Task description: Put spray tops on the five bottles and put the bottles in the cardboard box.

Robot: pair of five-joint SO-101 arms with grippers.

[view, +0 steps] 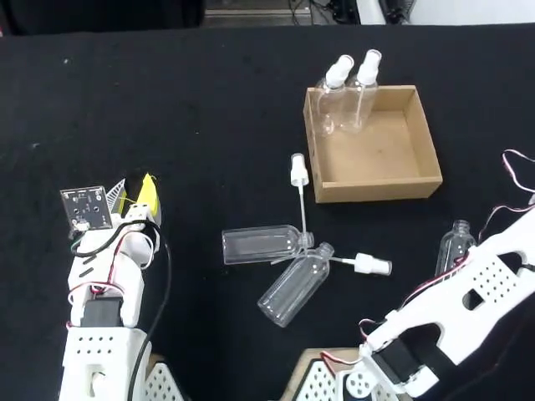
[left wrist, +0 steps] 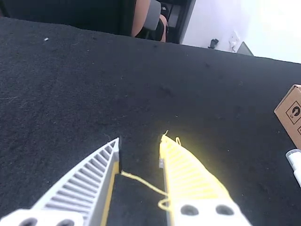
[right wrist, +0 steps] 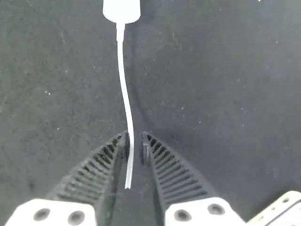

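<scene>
While the left claw [left wrist: 140,139] gapes, the right claw [right wrist: 135,136] straddles a spray top [right wrist: 122,9].

The black table [view: 209,109] bears a cardboard box [view: 378,189], three loose bottles [view: 259,245] and three spray tops [view: 298,171].

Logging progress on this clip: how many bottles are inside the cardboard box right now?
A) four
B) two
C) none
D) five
B: the cardboard box holds the left capped bottle and the right capped bottle, side by side in its corner far from the arms. The first lying bottle, the second lying bottle and the upright bottle are on the table outside it.
</scene>
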